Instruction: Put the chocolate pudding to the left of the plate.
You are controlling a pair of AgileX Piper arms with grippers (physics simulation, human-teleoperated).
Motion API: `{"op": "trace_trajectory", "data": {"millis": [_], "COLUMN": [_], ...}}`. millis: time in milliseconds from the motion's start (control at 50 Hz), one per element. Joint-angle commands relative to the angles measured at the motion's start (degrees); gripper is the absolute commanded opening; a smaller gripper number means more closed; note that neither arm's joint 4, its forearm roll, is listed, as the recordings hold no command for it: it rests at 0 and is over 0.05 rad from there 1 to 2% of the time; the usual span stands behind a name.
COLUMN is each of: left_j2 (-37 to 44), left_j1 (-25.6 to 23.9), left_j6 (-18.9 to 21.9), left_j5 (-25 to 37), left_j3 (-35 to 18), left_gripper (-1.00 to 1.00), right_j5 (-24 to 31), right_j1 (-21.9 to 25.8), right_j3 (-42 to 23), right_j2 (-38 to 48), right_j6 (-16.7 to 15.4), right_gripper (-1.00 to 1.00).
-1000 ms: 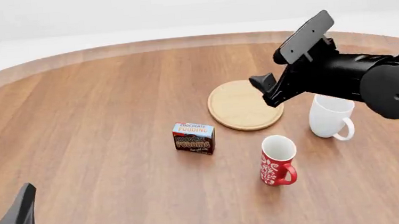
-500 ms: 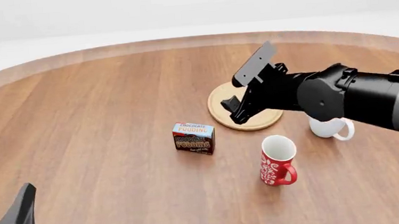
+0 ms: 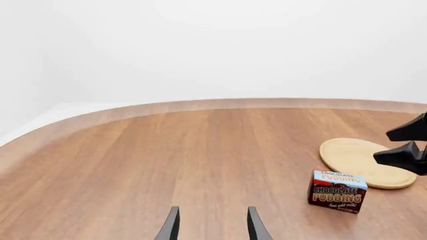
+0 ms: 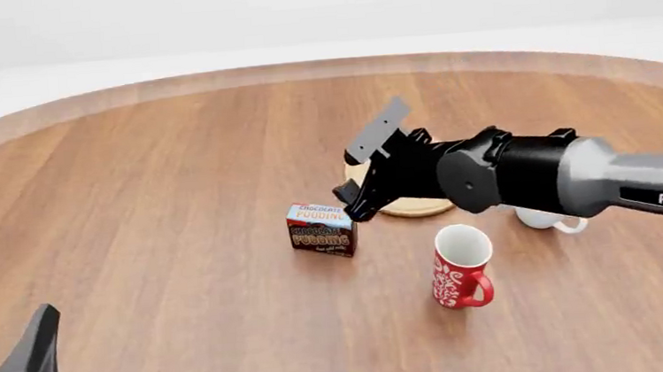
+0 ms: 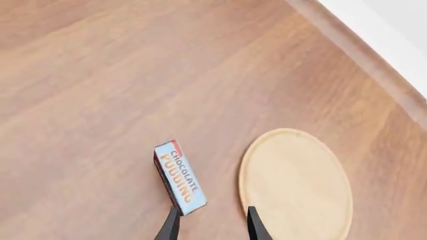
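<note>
Over the wooden table (image 4: 132, 211), the open-jawed right gripper (image 4: 350, 200) has swung leftward, seemingly just above the chocolate pudding (image 4: 321, 229).

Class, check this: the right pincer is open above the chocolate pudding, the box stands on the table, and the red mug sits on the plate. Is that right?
One error: the red mug stands on the table, off the plate, as the front view shows. The right pincer is indeed open above the chocolate pudding, which stands on the table.
</note>
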Motion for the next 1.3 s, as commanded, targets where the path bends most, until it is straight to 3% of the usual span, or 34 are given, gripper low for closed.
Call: {"op": "trace_trajectory", "data": {"millis": [20, 460, 1300], "left_j2": [0.00, 0.00, 0.00], "left_j1": [0.00, 0.00, 0.00], "left_j6": [0.00, 0.00, 0.00], "left_j5": [0.00, 0.00, 0.00], "left_j3": [0.00, 0.00, 0.00], "left_gripper": [1.00, 1.00, 1.00], "right_j5": [-2.37, -6.53, -9.18], "right_j1": [2.25, 2.80, 1.34], "right_j3": [-0.47, 2.73, 1.06], "right_j2": [3.30, 5.45, 13.15], "right_j6": [1.83, 4.58, 7.11], "right_gripper": [1.00, 1.00, 1.00]}}
